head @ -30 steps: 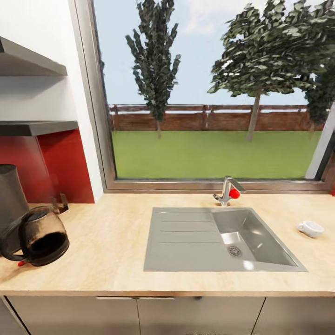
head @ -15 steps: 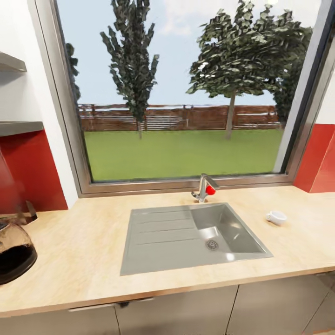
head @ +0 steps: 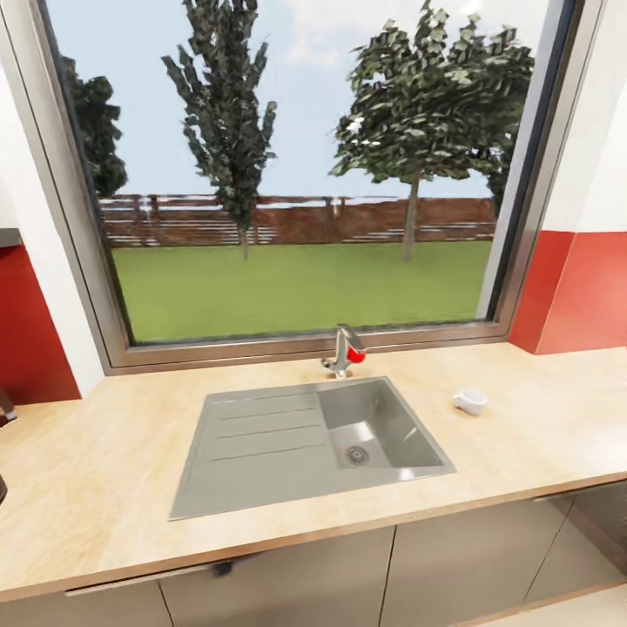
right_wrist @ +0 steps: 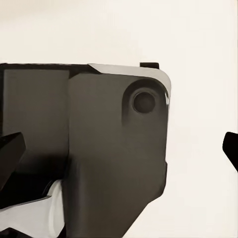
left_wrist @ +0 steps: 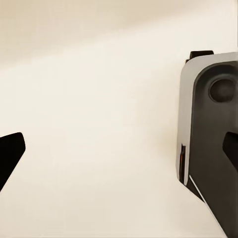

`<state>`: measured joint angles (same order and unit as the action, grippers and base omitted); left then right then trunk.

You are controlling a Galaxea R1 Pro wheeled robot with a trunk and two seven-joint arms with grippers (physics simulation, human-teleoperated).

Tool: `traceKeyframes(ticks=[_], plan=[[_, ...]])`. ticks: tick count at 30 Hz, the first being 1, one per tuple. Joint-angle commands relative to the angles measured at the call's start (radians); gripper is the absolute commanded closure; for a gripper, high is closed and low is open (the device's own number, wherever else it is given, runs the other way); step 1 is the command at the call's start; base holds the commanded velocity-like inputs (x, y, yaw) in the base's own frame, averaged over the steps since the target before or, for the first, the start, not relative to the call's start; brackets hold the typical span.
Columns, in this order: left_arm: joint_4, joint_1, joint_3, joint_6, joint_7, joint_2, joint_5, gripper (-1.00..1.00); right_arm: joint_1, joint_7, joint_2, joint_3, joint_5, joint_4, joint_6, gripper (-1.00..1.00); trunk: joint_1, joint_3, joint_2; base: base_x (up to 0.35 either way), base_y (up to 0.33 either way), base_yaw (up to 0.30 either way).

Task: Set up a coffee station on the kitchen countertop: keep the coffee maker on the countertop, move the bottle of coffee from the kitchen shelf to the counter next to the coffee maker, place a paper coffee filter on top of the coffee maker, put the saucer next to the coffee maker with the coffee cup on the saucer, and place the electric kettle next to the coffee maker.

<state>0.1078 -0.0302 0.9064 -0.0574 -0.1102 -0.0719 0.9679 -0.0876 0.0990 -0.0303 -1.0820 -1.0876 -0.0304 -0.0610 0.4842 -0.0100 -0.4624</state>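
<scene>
Both grippers are empty as far as I can see: in the left wrist view the left gripper [left_wrist: 119, 153] shows dark fingertips at the two edges of the frame, well apart, with nothing between them but pale floor and part of the robot's own grey base. The right gripper [right_wrist: 121, 148] looks the same, fingertips wide apart over the base.

From the head view, I judge I am between pickups, on my way along the countertop [head: 96, 470] toward the cup [head: 470, 401], which sits right of centre in the frame, well right of the sink [head: 261, 435] and near the tap [head: 345, 351] only in depth. It seems to stand upright, mouth up, so its axis is vertical; its handle is too small to place.

Next I need to square the base to the cup, raise an arm over the counter edge and come down with the jaws spread across the rim.
</scene>
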Motion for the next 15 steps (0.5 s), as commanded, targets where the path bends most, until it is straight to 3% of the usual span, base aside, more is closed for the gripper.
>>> traceKeyframes(ticks=[1, 15], plan=[[-0.002, 0.0, 0.008, -0.004, -0.004, 0.0, 0.011, -1.0, 0.0, 0.004, 0.0, -0.007, -0.011, 0.0, -0.002, -1.0, 0.0, 0.0, -0.001, 0.034, -0.273, -0.003], [-0.003, 0.0, 0.009, -0.005, -0.005, 0.004, 0.01, -1.0, 0.0, 0.005, 0.0, -0.007, -0.011, -0.001, -0.002, -1.0, 0.0, 0.0, -0.001, 0.118, -0.273, 0.0]])
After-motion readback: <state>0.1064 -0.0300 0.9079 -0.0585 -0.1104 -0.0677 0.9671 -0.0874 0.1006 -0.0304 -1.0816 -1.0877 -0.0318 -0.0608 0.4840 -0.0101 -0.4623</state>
